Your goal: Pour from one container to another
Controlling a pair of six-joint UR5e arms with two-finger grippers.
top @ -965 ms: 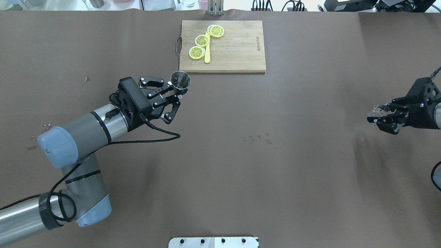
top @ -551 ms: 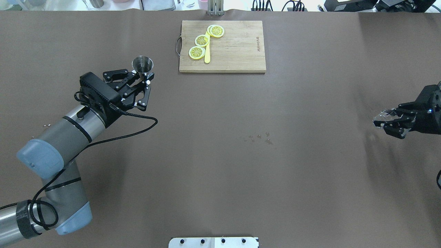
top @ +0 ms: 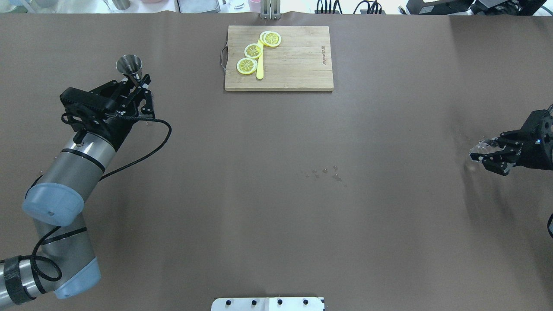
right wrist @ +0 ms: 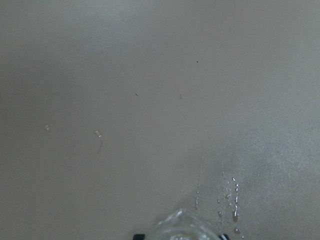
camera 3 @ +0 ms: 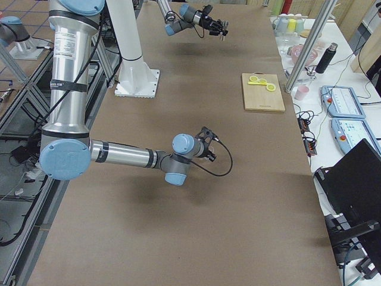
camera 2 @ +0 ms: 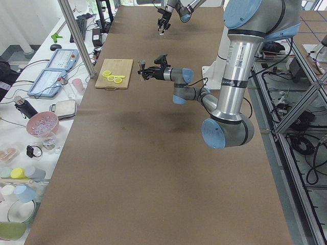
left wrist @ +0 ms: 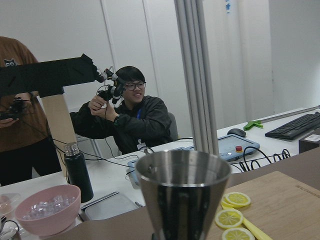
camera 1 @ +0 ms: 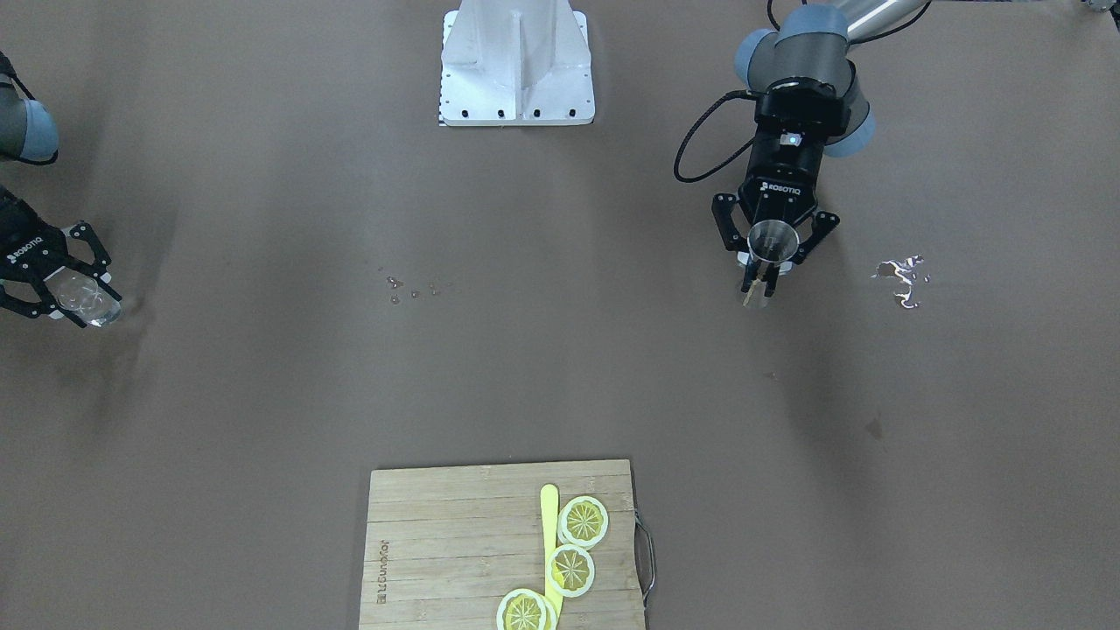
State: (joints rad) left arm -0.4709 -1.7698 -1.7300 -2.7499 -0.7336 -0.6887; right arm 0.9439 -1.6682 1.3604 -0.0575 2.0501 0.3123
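Note:
A steel jigger (top: 129, 65) stands upright over the table's far left, and my left gripper (top: 139, 85) is shut on its narrow waist. The front-facing view shows its open mouth (camera 1: 773, 241), and the left wrist view shows its cone (left wrist: 182, 195) up close. At the right edge my right gripper (top: 484, 154) is shut on a clear glass (top: 476, 152), held low over the table. That glass (camera 1: 83, 302) lies tilted between the fingers in the front-facing view. Only its rim (right wrist: 182, 227) shows in the right wrist view. I cannot tell whether either vessel holds liquid.
A wooden cutting board (top: 298, 65) with three lemon slices (top: 253, 51) and a yellow knife (top: 259, 69) lies at the far middle. Water drops (top: 322, 172) dot the table's centre. A wet patch (camera 1: 901, 276) glints beside the left arm. The robot base (camera 1: 516, 61) stands at the near edge.
My left arm has swung left, away from the cutting board, carrying the jigger, which stayed upright. My right gripper drew back to the right with the glass.

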